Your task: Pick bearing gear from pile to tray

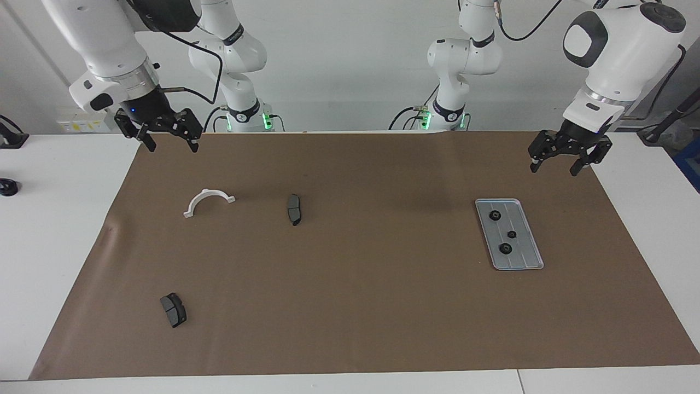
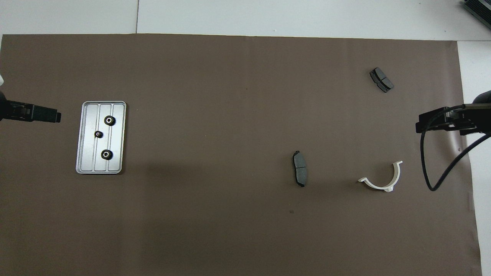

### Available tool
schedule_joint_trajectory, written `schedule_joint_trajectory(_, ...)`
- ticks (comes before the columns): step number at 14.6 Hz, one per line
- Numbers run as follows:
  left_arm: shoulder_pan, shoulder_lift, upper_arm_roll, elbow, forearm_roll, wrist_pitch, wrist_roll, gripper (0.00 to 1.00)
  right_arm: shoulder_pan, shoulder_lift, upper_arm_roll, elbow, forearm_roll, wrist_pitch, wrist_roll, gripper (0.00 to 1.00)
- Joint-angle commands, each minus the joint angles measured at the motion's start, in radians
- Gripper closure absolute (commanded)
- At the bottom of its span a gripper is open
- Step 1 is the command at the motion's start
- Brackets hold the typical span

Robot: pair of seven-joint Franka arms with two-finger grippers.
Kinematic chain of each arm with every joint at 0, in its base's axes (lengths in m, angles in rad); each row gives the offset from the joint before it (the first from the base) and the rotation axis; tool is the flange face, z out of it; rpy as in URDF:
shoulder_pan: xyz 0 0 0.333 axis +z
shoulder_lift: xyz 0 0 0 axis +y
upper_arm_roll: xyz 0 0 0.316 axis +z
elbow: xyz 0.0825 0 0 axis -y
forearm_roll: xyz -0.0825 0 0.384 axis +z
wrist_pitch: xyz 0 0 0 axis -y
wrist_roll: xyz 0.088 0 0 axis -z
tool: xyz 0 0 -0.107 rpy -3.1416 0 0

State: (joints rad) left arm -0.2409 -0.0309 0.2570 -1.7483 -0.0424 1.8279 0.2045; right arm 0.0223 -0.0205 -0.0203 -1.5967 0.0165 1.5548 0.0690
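Three black bearing gears (image 1: 495,215) (image 2: 110,120) lie in the silver ridged tray (image 1: 526,259) (image 2: 116,163), in a row along its length. The pile shows as scattered parts: a white half-ring bracket (image 1: 208,201) (image 2: 383,181) and two dark grey brake pads (image 1: 294,209) (image 2: 300,168), the second (image 1: 173,310) (image 2: 381,79) farther from the robots. My left gripper (image 1: 555,167) (image 2: 53,116) hangs open and empty over the mat beside the tray, toward the left arm's end. Over the mat's edge at the right arm's end, my right gripper (image 1: 172,145) (image 2: 420,126) is open and empty too.
A brown mat (image 1: 350,306) covers most of the white table. A black cable (image 2: 433,180) loops down from the right wrist near the bracket. My two arms' bases (image 1: 240,109) stand at the robots' edge of the table.
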Motion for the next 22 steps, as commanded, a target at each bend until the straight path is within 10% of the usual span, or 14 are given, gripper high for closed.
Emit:
schedule_joint_trajectory(1, 0.006, -0.006, -0.005, -0.002, 0.021, -0.016, -0.001, 0.00, -0.001, -0.010, 0.000, -0.008, 0.014, -0.010, 0.005, 0.00)
schedule_joint_trajectory(13, 0.095, 0.088, -0.082, 0.265, 0.030, -0.266, -0.027, 0.00, -0.001, -0.012, 0.002, -0.009, 0.014, -0.016, 0.006, 0.00)
schedule_joint_trajectory(22, 0.222, -0.010, -0.260, 0.145, 0.035, -0.277, -0.139, 0.00, 0.004, -0.007, -0.015, 0.012, -0.032, -0.039, 0.006, 0.00)
